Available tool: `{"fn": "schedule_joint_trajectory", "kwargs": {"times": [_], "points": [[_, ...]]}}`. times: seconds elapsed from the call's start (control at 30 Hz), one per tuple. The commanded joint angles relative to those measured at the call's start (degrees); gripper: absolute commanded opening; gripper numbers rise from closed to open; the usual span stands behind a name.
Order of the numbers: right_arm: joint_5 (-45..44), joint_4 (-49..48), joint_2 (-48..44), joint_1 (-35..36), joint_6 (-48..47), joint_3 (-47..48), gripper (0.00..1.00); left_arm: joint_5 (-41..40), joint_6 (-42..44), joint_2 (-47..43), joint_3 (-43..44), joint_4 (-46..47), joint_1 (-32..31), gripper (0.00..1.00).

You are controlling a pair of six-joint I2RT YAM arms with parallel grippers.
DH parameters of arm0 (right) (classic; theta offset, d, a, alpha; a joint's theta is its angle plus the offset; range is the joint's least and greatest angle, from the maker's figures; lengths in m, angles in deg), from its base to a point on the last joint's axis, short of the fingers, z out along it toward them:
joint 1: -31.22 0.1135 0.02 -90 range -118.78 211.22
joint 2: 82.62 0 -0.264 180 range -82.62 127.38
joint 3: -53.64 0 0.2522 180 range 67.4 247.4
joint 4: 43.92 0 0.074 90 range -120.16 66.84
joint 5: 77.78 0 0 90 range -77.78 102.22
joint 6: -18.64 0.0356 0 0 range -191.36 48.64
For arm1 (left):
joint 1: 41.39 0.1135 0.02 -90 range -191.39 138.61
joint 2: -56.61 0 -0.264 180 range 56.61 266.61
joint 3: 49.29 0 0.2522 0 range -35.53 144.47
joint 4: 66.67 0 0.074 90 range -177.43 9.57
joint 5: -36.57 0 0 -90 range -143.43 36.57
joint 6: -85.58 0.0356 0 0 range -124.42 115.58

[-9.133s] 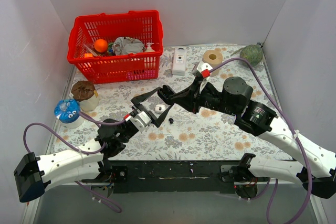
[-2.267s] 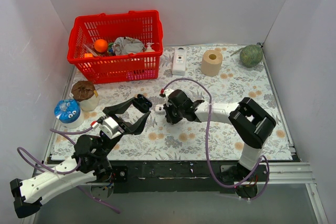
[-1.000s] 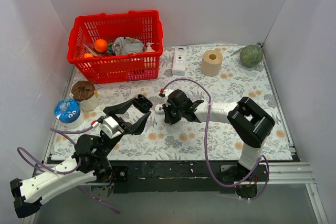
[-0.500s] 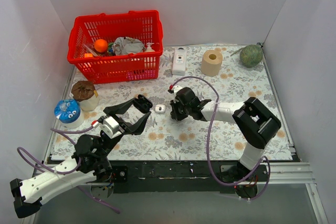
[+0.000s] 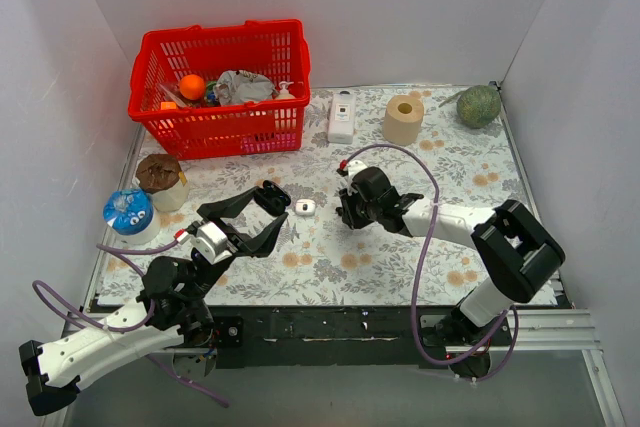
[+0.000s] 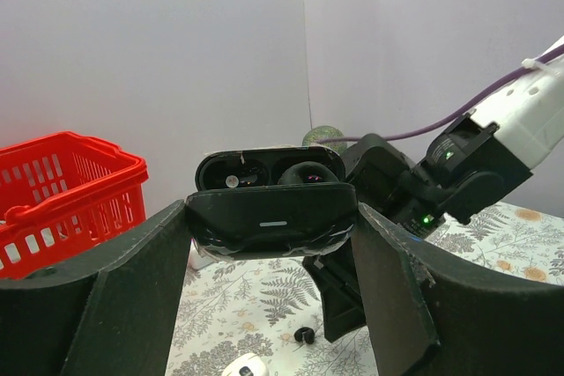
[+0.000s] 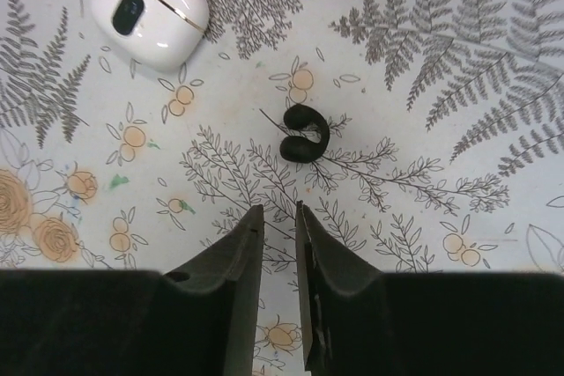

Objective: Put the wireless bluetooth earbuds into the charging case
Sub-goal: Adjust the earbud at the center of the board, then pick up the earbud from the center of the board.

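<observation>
Nearest, the left gripper (image 6: 271,239) has its jaws pinching the black charging case (image 6: 273,209) by its 2 ends, lid open. Beyond it on the desk (image 7: 423,244) lie 1 small white case (image 7: 148,8) and 1 black earbud (image 7: 304,133), apart from each other. The right gripper (image 7: 278,213) hovers just beside the black one, jaws parted a sliver, empty. This bud looks light, hard and slick, likely to squirt out; pinch gently across the rounded body

charging case (image 6: 269,217) sockets: too dark to tell contents
white pod (image 6: 244,365): cut by bottom edge
black earbud (image 7: 304,132): too small to find from top
red basket (image 6: 62,191): cut by left edge
right end effector (image 7: 278,209): finger bases cut off
</observation>
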Motion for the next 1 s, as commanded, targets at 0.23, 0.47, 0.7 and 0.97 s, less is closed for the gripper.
{"fn": "schedule_joint_trajectory", "kwargs": {"times": [0.23,0.47,0.7,0.97], "points": [[-7.0,1.84,-3.69,-0.63,-1.68,4.62,0.31,0.47,-0.16,0.41,0.7,0.45,-0.17,0.0],[-4.99,4.83,3.17,-3.1,-1.32,9.81,0.35,0.47,-0.16,0.59,0.52,0.72,-0.09,0.0],[-3.14,5.0,7.13,-3.01,-1.76,11.66,0.4,0.3,-0.34,0.24,0.35,0.28,-0.17,0.0],[-2.35,5.0,8.01,-3.01,-1.93,10.86,0.44,0.38,-0.51,0.15,0.08,0.37,-0.18,0.0]]}}
